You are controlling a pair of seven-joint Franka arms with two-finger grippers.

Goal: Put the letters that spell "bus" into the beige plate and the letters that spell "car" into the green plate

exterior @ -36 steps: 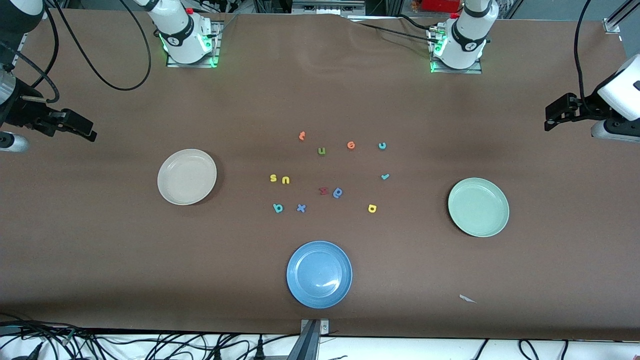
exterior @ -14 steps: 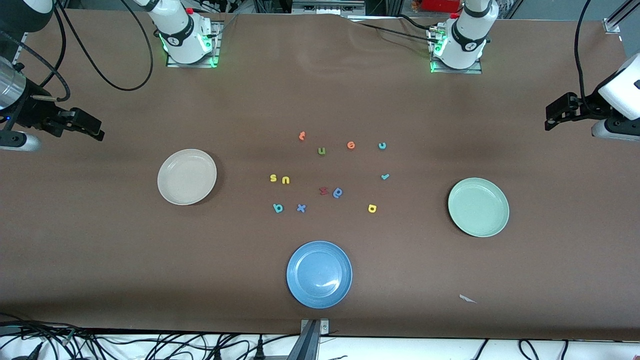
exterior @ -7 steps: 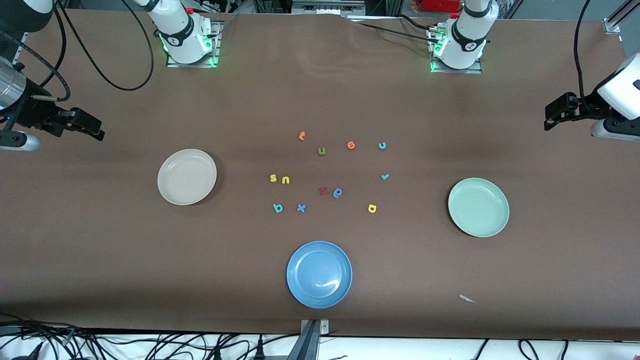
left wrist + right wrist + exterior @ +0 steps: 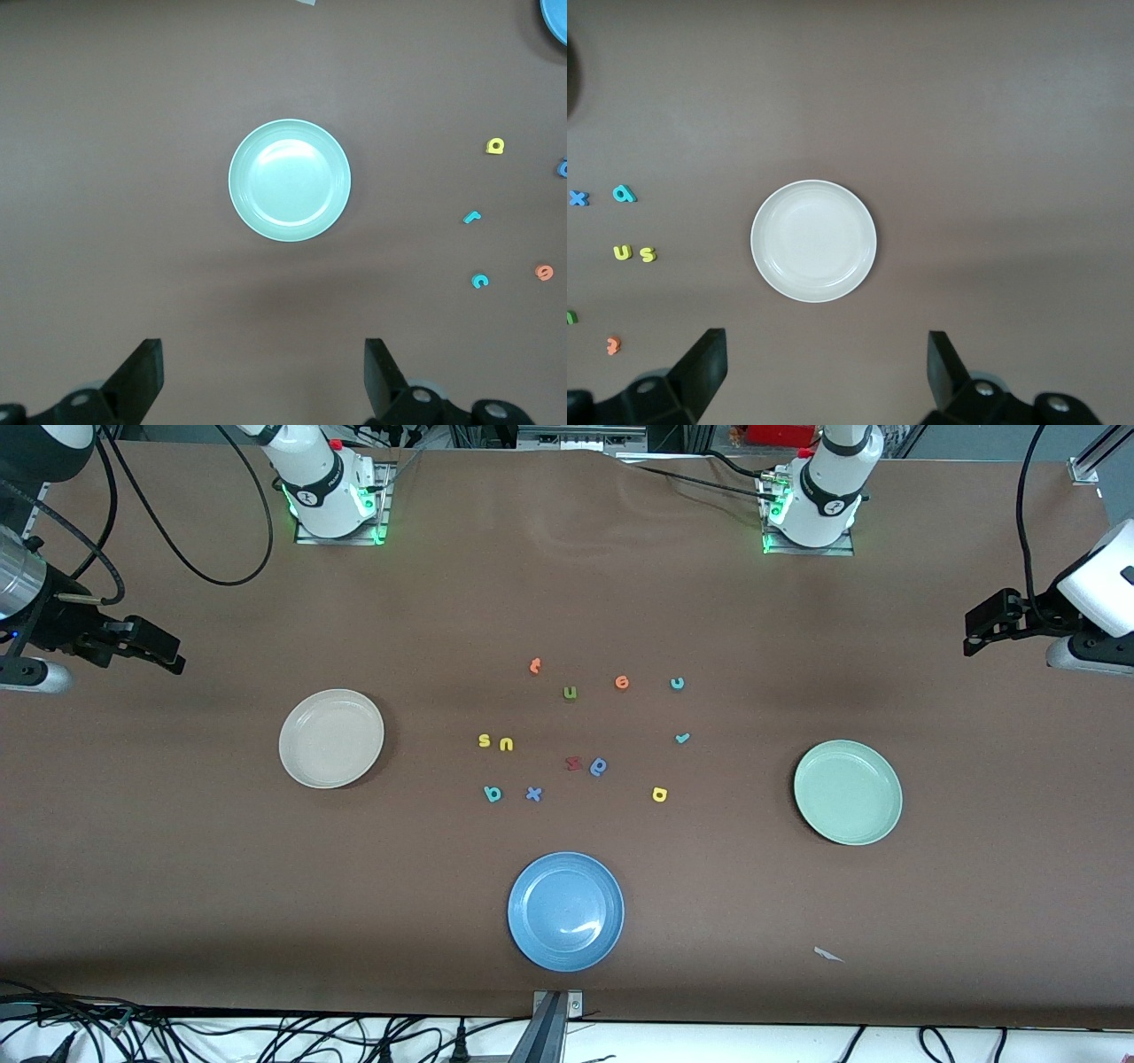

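Nothing placed yet: round shallow cream-beige plate (image 4: 331,738) and round shallow pale mint-green plate (image 4: 848,792) both bare, all foam letters loose on the brown desk (image 4: 177,850) between them. Step in hand, by judgement: first approach and pick.

Right gripper (image 4: 155,651) up over the desk at the right arm's end, jaws wide, holding nothing. Left gripper (image 4: 985,627) up over the desk at the left arm's end, jaws likewise wide and bare.

For "bus": small yellow foam s (image 4: 484,740) and yellow foam u (image 4: 506,744) nearly touching, toward the beige plate; teal foam b (image 4: 493,794) nearer the front camera, beside a blue foam x (image 4: 533,794). For "car": teal foam c (image 4: 678,683), teal foam r (image 4: 681,737), yellow foam a (image 4: 659,794), all toward the green plate.

To do well:
- Take the s from its outer side, so as not to nudge the u.
- Come straight down, jaws narrowed beforehand to suit such tiny flat pieces.
- Steer clear of the olive-green foam u (image 4: 570,693), easily mistaken for the yellow one.
- Leave the blue round letter (image 4: 599,766) alone.
- Release low over each plate, against bouncing out.
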